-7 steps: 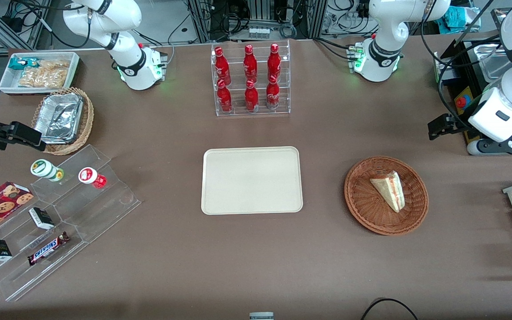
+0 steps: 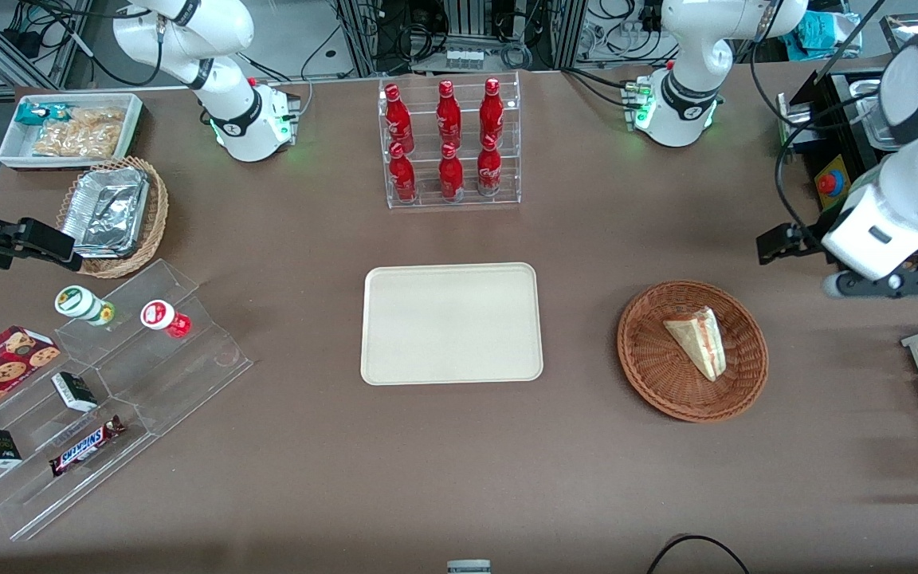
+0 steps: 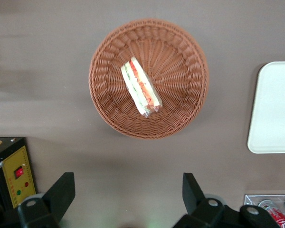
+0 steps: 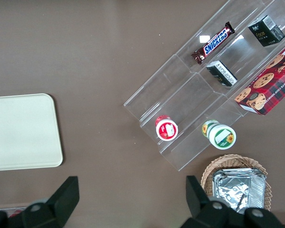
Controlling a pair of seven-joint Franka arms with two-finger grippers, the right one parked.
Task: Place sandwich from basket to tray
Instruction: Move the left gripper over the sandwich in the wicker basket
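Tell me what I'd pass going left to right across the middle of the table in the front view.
Clear stepped display stand → tray → basket holding the sandwich → gripper, fingers open, hovering above the table, farther from the camera than the basket.

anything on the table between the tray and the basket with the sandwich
Nothing: in the front view only bare brown tabletop separates the tray from the basket holding the sandwich. The open gripper hovers apart from the basket.
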